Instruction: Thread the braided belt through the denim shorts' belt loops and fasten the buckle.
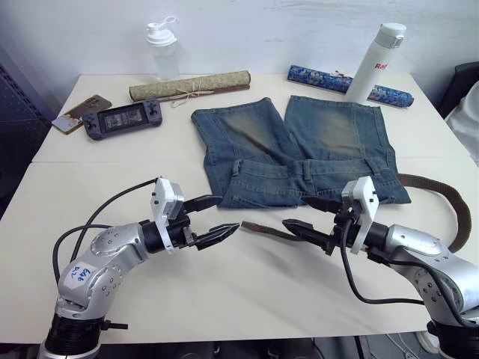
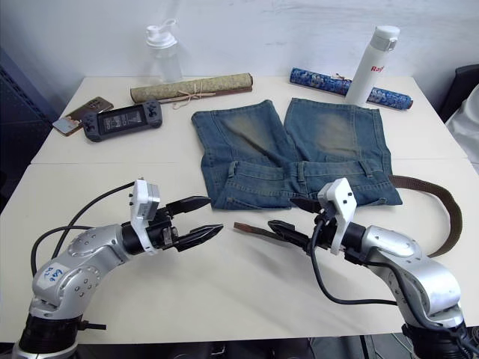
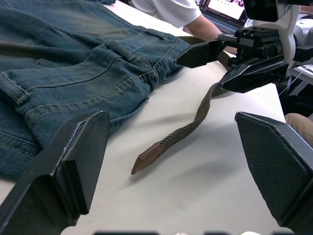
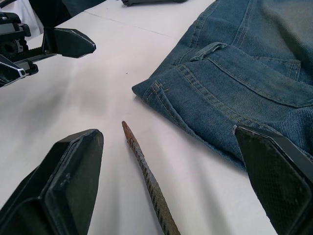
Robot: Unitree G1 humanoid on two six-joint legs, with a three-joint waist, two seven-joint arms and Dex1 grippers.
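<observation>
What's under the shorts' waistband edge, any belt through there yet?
No belt visibly threaded. The braided belt lies on the table in front of the denim shorts, tip free between both open grippers. Whatever lies beneath the cloth is hidden.

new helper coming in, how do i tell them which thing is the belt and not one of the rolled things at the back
Start at the denim shorts spread in the middle of the white table. The belt is the thin olive-brown woven strap on the table just in front of the waistband, between the left gripper and right gripper. Unlike the tan roll and blue roll, it lies unrolled, ending in a brown leather tip.
</observation>
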